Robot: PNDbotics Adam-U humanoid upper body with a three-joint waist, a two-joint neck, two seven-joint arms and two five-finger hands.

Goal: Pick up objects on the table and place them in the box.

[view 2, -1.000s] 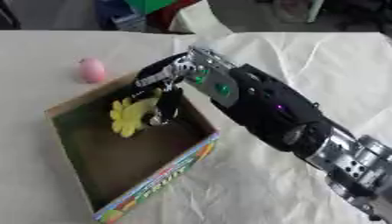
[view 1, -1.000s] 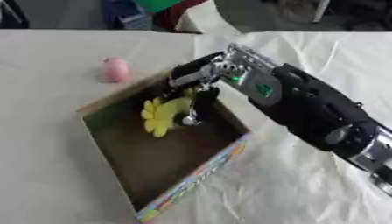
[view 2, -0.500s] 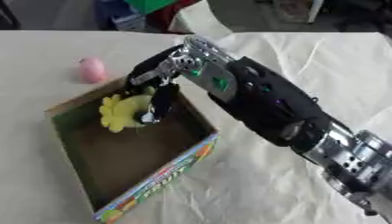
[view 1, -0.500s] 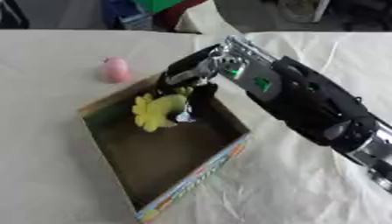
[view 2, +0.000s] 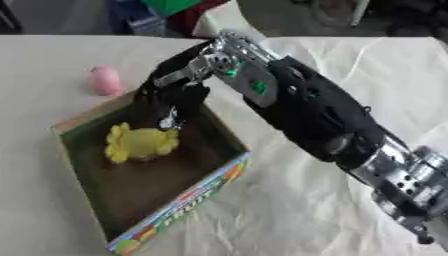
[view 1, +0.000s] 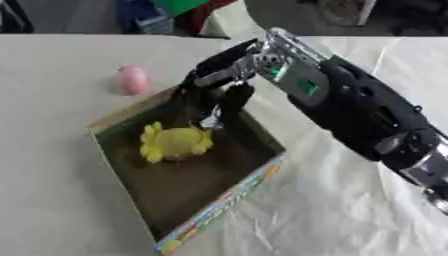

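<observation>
A yellow soft toy (view 1: 175, 143) lies on the floor of the open cardboard box (view 1: 229, 196), in its far half. My right hand (view 1: 213, 95) hangs over the box's far corner, just above and to the right of the toy, fingers pointing down and relaxed with nothing between them. The fingertips (view 2: 168, 120) end close to the toy's top edge. A small pink egg-shaped object (view 1: 132, 80) rests on the table outside the box, to its far left. My left hand shows in no view.
The box has a colourful printed front wall (view 2: 179, 212) and sits askew on a white cloth (view 1: 315, 210). My black right forearm (view 1: 367, 120) crosses the table from the right edge. Coloured clutter stands beyond the table's far edge (view 1: 166, 12).
The yellow toy left the right hand's fingers and now lies on the box floor. The hand stays above the box's far corner with its fingers spread apart from the toy.
</observation>
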